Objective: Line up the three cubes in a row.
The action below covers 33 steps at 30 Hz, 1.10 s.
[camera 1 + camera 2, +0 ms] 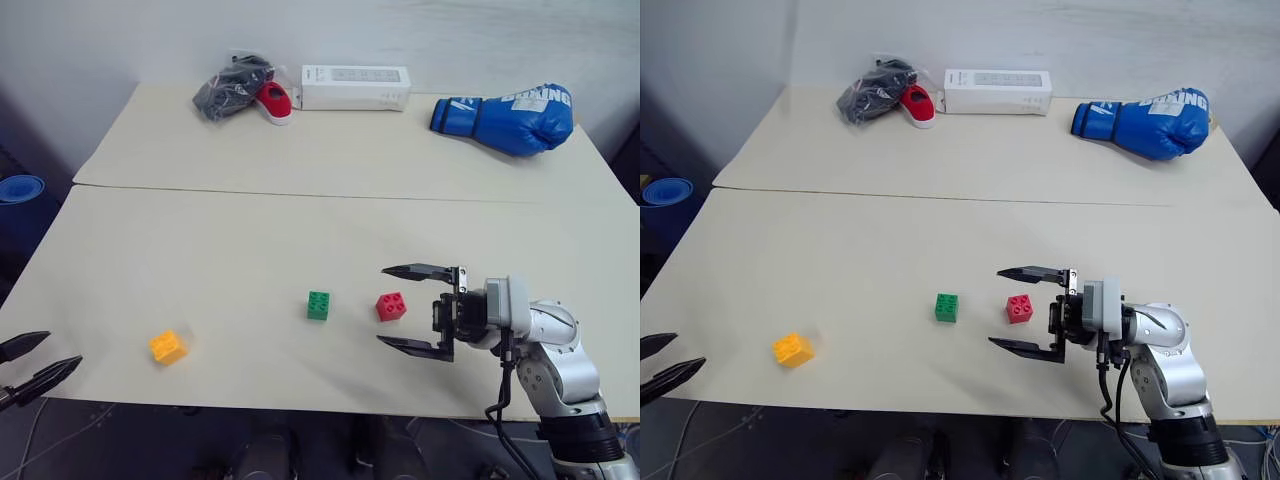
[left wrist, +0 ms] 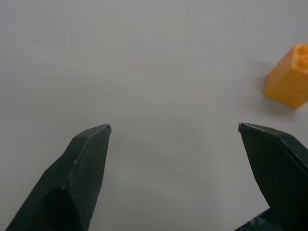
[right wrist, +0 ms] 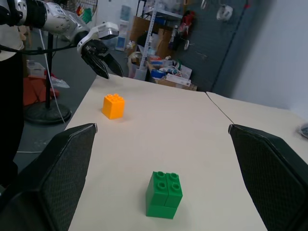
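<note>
Near the table's [image 1: 300, 150] front edge sit three studded cubes — yellow-orange cube [image 1: 167, 347], green cube [image 1: 318, 305], red cube [image 1: 391, 306] below the right gripper's [image 1: 398, 307] wide fingers — left gripper [image 1: 45, 362] wide too.

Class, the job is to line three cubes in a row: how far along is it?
Done: green cube and red cube sit side by side. In hand: nothing; the open right gripper is above the red cube, the open left gripper is empty. Left: the yellow-orange cube sits apart.
</note>
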{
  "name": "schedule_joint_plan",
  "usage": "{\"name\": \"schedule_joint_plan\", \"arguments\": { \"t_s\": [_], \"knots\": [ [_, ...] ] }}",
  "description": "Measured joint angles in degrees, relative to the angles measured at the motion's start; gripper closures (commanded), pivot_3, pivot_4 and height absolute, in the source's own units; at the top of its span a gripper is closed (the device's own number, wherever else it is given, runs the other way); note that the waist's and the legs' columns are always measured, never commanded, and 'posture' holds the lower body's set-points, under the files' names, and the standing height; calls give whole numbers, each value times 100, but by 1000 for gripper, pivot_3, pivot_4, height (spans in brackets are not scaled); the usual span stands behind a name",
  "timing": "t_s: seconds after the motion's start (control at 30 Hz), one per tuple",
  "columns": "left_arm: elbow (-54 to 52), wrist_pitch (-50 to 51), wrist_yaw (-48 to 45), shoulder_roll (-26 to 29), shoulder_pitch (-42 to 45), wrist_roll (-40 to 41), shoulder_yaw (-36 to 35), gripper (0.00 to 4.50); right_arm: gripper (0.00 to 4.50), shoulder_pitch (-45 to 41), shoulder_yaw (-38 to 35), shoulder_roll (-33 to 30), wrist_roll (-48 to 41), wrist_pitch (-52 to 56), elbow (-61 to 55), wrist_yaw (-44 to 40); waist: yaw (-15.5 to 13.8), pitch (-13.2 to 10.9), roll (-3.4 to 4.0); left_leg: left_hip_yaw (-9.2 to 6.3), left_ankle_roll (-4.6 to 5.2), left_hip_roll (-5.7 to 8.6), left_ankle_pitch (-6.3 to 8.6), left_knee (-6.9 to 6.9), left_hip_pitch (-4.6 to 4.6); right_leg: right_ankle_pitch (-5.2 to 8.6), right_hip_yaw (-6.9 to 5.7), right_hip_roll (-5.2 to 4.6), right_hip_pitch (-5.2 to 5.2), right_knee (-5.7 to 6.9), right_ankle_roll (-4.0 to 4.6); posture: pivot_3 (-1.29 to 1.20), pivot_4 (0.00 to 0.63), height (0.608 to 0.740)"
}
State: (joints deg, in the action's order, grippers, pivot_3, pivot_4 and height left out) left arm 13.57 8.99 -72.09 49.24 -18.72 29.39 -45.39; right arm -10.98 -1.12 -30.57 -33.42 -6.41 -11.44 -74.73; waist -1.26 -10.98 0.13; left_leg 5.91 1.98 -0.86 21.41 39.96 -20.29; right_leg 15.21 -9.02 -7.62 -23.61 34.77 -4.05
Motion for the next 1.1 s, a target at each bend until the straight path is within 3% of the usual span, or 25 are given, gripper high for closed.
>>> {"name": "schedule_joint_plan", "arguments": {
  "t_s": [0.13,0.23,0.33,0.57,0.6,0.73,0.9,1.1],
  "knots": [
    [-1391,283,33,-211,-265,240,257,33,0,-62,16,0,1,6,75,-44,23,-10,17,4,-4,-1,2,-3,0,2,1,4,-3,1,3,0,150,740],
    [-1759,191,100,-307,-210,141,720,33,0,-107,26,0,1,18,82,-53,61,-13,26,7,22,-2,-14,-4,1,3,0,11,-4,5,5,0,150,740],
    [-1682,-45,200,-396,-79,-163,1220,639,0,-102,32,-2,10,26,82,-49,122,-12,25,10,23,-5,-15,-5,1,3,-1,16,-5,8,5,0,150,740],
    [-1060,-566,264,-408,323,-487,1693,2875,0,107,-14,-54,31,22,55,50,129,-12,25,13,25,-6,-15,-5,0,3,-1,15,-7,8,5,0,150,740],
    [-1042,-595,264,-407,386,-489,1727,2996,0,141,-23,-56,32,21,44,67,123,-12,24,12,26,-5,-15,-4,0,3,-1,12,-5,7,5,0,150,740],
    [-1079,-408,186,-344,862,-413,2042,2995,0,352,-168,-121,31,16,-29,138,91,-12,24,10,27,-3,-16,-4,0,3,-2,10,-5,7,4,0,150,740],
    [-956,-334,-477,109,2717,-436,2996,2995,0,519,-351,-262,34,6,-69,184,11,-12,25,14,24,-1,-20,-2,1,2,-3,14,-4,20,4,0,150,740],
    [606,-1128,-1394,-110,4546,-1080,4321,2995,0,637,-460,-301,64,8,-73,230,96,-11,31,44,30,-3,-30,-3,-1,1,-13,77,-11,34,1,0,150,740]
  ]
}}
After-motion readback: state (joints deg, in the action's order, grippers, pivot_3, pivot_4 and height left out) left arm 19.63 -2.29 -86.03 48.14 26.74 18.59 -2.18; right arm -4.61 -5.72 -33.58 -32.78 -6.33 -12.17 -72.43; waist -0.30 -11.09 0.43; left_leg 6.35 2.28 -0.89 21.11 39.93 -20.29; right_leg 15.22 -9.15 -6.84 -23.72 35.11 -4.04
